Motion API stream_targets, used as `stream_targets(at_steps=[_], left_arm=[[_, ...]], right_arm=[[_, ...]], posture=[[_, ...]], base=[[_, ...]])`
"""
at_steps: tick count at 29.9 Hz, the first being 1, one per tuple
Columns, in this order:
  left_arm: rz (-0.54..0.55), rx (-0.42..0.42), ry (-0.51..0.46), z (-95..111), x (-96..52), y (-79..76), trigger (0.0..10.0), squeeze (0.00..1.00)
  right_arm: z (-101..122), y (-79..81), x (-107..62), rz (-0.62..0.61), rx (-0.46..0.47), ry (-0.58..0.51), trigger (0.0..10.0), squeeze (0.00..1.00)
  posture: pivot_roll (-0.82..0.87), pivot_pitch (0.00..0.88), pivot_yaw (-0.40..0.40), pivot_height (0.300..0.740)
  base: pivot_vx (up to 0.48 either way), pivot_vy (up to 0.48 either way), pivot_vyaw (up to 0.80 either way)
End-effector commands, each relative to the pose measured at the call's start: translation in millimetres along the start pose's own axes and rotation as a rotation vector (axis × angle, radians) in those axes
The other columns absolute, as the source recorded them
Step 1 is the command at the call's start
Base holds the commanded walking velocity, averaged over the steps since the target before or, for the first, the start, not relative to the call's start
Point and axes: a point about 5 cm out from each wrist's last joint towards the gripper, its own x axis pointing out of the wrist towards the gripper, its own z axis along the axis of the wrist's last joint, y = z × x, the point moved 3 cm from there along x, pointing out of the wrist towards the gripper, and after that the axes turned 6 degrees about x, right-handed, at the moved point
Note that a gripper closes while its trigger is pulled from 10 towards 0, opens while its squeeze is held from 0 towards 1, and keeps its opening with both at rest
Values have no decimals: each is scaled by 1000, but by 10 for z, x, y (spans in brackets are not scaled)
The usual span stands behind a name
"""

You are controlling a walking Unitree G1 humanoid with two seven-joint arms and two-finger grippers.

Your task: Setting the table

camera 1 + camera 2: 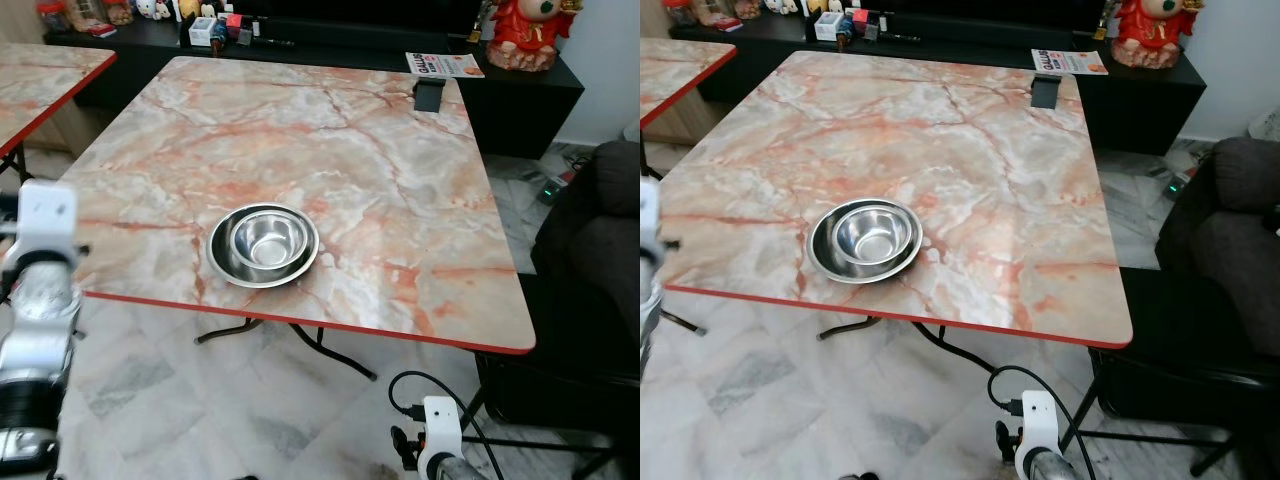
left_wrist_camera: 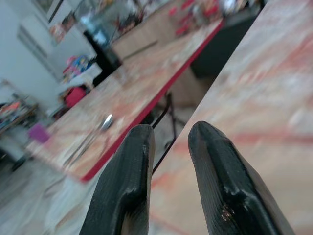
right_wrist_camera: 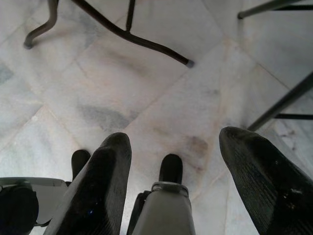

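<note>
Steel round bowl (image 1: 268, 242) inside wider steel dish (image 1: 222, 262), near red front edge of your marble-pattern table (image 1: 400, 180) | left gripper (image 2: 168, 142) narrowly parted, empty | right gripper (image 3: 178, 147) wide apart, empty, above floor

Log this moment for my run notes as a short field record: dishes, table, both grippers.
dishes: small steel bowl nested inside a larger steel bowl
position: near the front edge of the marble table
second table: spoon lying on it
left gripper: empty, fingers slightly apart, beside the table edge
right gripper: open, empty, hanging over the floor
</note>
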Motion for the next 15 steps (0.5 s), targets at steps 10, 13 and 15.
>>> stream_targets(at_steps=[10,13,15], left_arm=[[155,309,302,-1205,-505,347,10000,0],[63,310,415,-1502,-738,138,10000,0],[-135,249,556,-1785,-1063,-248,10000,0]], right_arm=[[-73,-5,-14,1,-4,20,10000,0],[-75,-16,-16,-3,0,20,10000,0],[-86,-30,-20,-7,0,23,10000,0]], posture=[[94,112,-36,740],[89,119,-37,740],[87,121,-41,740]], base=[[0,0,0],[0,0,0],[0,0,0]])
